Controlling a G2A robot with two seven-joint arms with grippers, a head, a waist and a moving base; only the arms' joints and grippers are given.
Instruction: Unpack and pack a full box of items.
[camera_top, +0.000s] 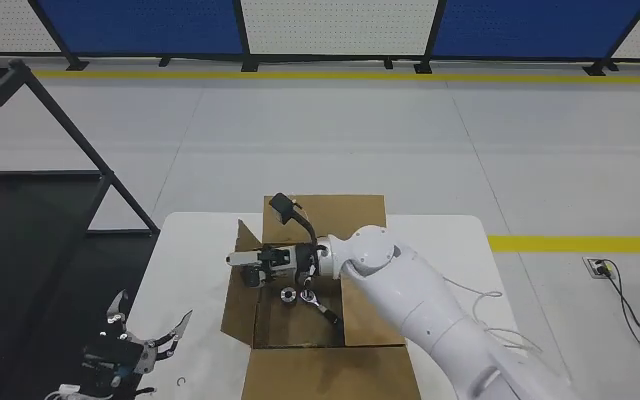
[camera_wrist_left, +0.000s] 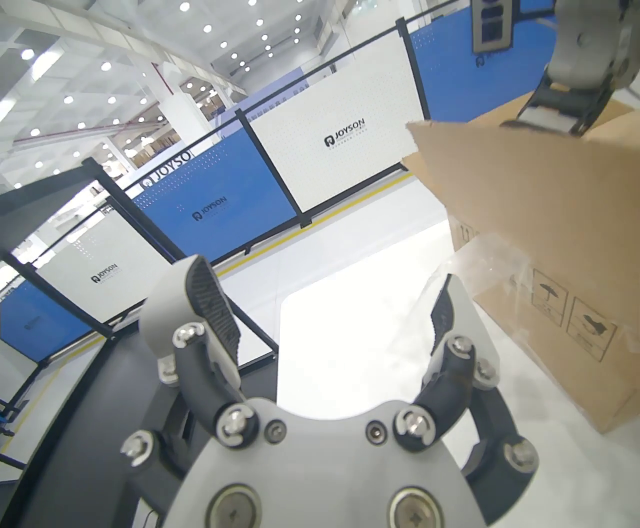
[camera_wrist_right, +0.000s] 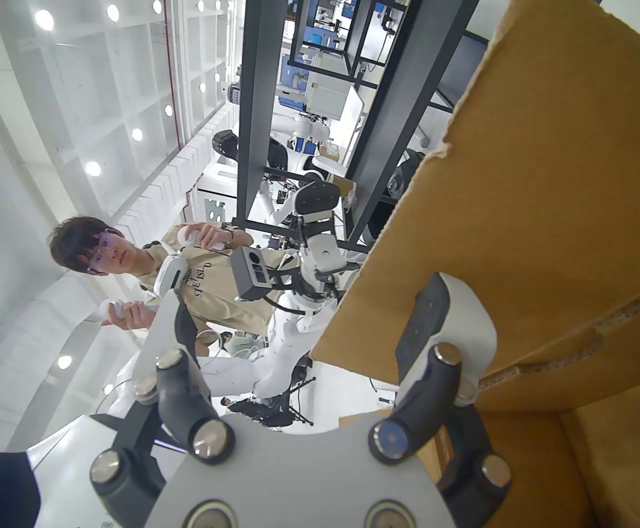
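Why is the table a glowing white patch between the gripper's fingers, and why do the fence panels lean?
Left wrist view: ceiling lights glare off the white table ahead of the left gripper; its wide lens likely tilts and bows the fence panels. Top view: the same table is evenly lit, without glare.

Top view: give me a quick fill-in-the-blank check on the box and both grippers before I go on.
1. The cardboard box stands on the white ____.
2. The right gripper is at the box's side flap with its jaws ____.
3. The left gripper, off to the side of the box, holds ____.
Missing words: table; open; nothing.
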